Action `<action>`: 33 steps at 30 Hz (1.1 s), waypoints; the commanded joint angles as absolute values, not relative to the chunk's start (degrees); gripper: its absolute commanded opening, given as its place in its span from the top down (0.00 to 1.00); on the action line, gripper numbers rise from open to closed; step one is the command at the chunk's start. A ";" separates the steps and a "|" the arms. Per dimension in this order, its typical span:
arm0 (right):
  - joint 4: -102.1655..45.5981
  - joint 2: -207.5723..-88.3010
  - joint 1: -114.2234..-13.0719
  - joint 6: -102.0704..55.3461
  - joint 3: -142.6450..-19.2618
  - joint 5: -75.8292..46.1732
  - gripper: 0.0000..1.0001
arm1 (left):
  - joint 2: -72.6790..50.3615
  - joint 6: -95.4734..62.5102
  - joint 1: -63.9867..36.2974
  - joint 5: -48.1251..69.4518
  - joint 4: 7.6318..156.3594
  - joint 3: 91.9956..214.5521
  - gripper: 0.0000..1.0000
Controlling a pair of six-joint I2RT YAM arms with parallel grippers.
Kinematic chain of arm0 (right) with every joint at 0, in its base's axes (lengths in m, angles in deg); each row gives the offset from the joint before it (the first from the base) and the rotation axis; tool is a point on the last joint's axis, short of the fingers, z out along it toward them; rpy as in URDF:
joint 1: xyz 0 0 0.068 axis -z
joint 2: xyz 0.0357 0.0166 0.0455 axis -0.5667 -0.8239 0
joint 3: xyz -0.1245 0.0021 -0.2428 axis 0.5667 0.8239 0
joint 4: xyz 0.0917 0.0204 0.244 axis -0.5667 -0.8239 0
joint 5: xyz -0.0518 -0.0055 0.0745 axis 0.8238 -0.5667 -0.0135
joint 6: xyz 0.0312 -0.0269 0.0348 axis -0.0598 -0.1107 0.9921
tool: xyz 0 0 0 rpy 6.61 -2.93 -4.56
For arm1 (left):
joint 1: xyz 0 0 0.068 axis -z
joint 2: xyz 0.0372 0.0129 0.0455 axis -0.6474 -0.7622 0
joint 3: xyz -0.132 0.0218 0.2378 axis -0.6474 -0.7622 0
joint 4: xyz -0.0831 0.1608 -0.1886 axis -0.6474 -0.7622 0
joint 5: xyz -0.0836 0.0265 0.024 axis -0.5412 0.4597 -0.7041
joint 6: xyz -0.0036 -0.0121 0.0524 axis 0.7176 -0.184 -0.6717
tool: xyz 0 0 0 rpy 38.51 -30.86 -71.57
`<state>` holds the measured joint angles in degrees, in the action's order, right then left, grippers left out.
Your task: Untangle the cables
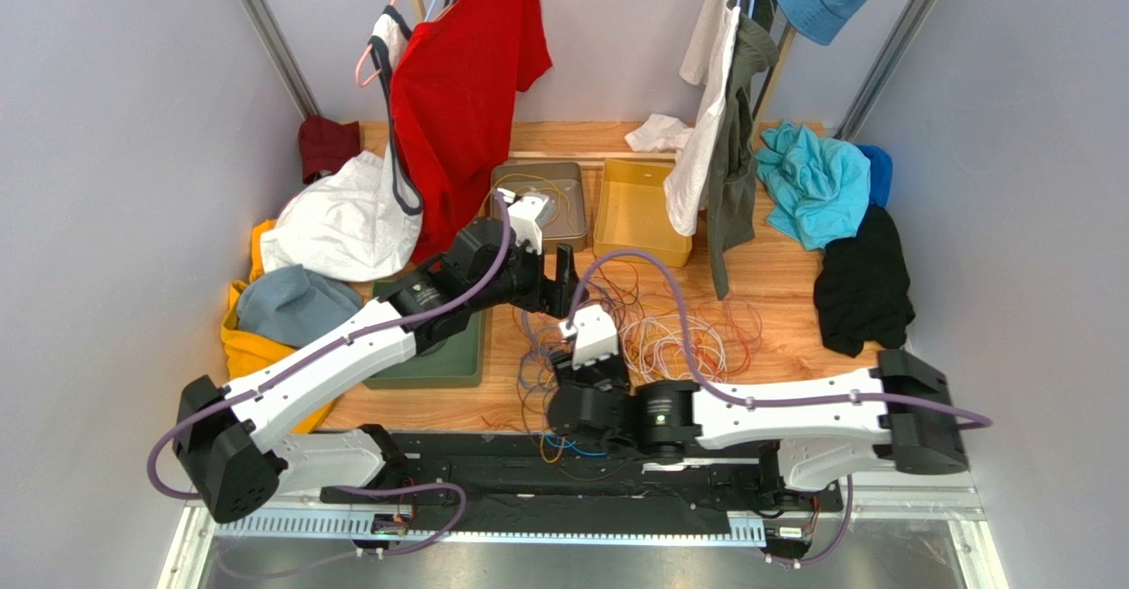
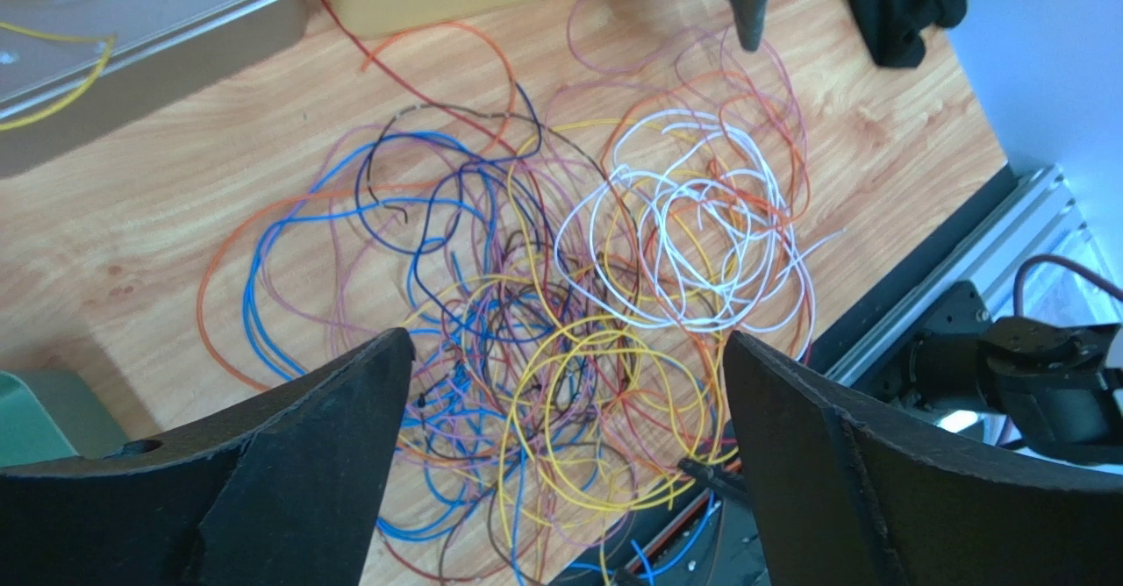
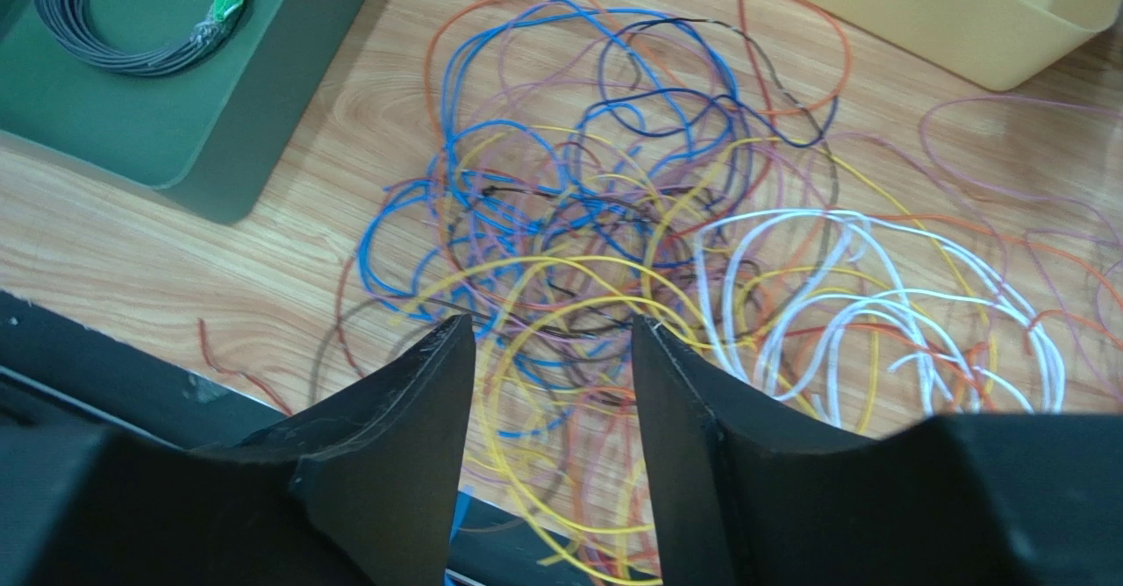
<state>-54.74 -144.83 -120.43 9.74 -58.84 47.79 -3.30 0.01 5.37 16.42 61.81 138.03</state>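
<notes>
Hovering above cables (image 2: 580, 336), left fingers (image 2: 316, 461) and right fingers (image 3: 382, 461) spread, empty; best pinch one outlying loop, pull outward slowly.

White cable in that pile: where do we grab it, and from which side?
Grip the white cable on its outer arc, away from the blue and yellow knot, where fewer strands seem to cross it. Come straight down, jaws across the strand: it lies flat, so a sideways approach would likely snag neighbours.
</notes>
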 commanded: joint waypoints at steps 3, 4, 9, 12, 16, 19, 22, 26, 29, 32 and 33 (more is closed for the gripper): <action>-56.45 -142.89 -120.39 12.37 -60.53 48.28 0.46 | 0.17 -0.38 5.62 17.52 63.90 136.48 0.02; -55.04 -141.40 -120.48 11.58 -59.38 48.27 0.46 | 0.44 -0.46 5.62 17.87 64.07 136.30 0.02; -49.76 -131.47 -120.30 7.53 -54.28 48.45 0.48 | -0.61 0.15 5.62 18.31 64.60 136.04 0.01; -49.83 -126.90 -120.30 6.74 -52.26 48.01 0.50 | -1.84 0.59 5.62 18.13 64.69 136.12 0.01; -51.41 -121.45 -120.30 7.87 -50.06 46.87 0.52 | -3.25 0.77 5.62 18.13 65.39 136.04 0.01; -53.17 -117.58 -120.30 9.63 -48.39 46.69 0.53 | -4.04 0.77 5.62 18.57 65.74 136.21 0.01; -53.62 -114.32 -120.30 10.52 -46.72 46.52 0.53 | -4.92 0.77 5.62 18.66 66.27 136.47 0.01; -53.97 -111.86 -120.30 10.43 -45.84 47.04 0.53 | -6.76 0.85 5.62 18.49 66.79 136.39 0.01; -54.23 -111.77 -120.39 9.55 -46.19 47.39 0.53 | -7.82 0.85 5.62 18.40 67.06 136.13 0.01; -54.41 -112.21 -120.39 9.11 -46.54 47.74 0.53 | -8.00 0.77 5.62 18.66 67.24 136.04 0.01; -54.58 -112.29 -120.30 9.11 -46.63 47.83 0.53 | -7.82 0.68 5.62 18.75 67.15 136.04 0.01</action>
<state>-54.91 -112.44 -120.36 8.98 -46.07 46.11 -8.13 0.36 5.37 17.95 64.67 136.11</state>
